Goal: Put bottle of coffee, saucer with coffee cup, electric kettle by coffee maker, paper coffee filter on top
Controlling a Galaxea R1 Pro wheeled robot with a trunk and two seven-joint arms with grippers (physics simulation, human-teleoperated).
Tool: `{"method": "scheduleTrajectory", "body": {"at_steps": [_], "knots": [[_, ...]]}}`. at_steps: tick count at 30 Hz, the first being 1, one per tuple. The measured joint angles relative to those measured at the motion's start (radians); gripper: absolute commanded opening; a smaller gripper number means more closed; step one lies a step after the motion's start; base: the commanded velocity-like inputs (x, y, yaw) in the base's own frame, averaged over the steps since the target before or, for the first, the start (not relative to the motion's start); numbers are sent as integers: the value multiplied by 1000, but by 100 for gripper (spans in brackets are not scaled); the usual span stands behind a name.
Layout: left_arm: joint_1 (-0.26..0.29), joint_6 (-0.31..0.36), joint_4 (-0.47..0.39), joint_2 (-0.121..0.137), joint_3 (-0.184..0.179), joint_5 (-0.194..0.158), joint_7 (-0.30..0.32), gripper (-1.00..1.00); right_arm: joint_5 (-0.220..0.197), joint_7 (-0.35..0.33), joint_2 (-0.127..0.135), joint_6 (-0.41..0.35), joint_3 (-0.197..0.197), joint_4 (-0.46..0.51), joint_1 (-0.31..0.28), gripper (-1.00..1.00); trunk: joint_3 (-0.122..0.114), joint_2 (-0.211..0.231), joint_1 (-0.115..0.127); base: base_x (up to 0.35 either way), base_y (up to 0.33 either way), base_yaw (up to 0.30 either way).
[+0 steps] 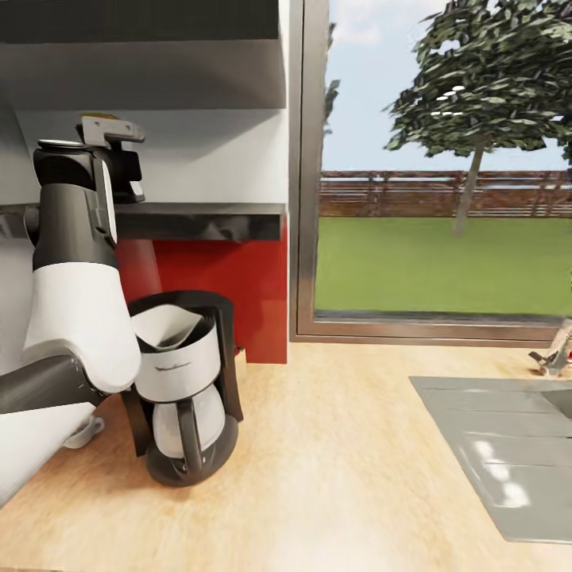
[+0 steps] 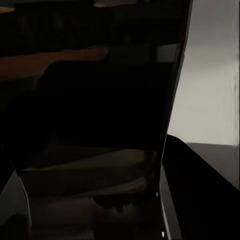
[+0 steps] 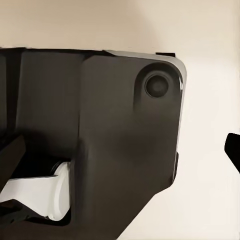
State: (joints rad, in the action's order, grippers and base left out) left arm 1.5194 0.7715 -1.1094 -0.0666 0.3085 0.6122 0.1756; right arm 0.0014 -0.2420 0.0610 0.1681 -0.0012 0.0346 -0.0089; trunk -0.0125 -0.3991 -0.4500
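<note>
I have the left arm raised to the kitchen shelf, with the left gripper up above the slab's front edge. A sliver of yellow-brown cap shows just above the gripper's top; I take it for the bottle of coffee, but from the head camera I cannot tell whether the fingers are closed on it. The left wrist camera gives me only dark glossy surfaces close up. Below the gripper, the coffee maker stands on the kitchen countertop with the paper coffee filter sitting in its top. I cannot tell the right gripper's state either.
</note>
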Motion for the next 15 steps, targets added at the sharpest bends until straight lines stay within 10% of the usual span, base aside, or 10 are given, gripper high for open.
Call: {"method": "scheduleTrajectory", "body": {"at_steps": [15], "knots": [[0,0,-11,-3,2,2,0,-100,0,0,0,0,0,2,0,100,0,0,0,-246,-166,-181]]}}
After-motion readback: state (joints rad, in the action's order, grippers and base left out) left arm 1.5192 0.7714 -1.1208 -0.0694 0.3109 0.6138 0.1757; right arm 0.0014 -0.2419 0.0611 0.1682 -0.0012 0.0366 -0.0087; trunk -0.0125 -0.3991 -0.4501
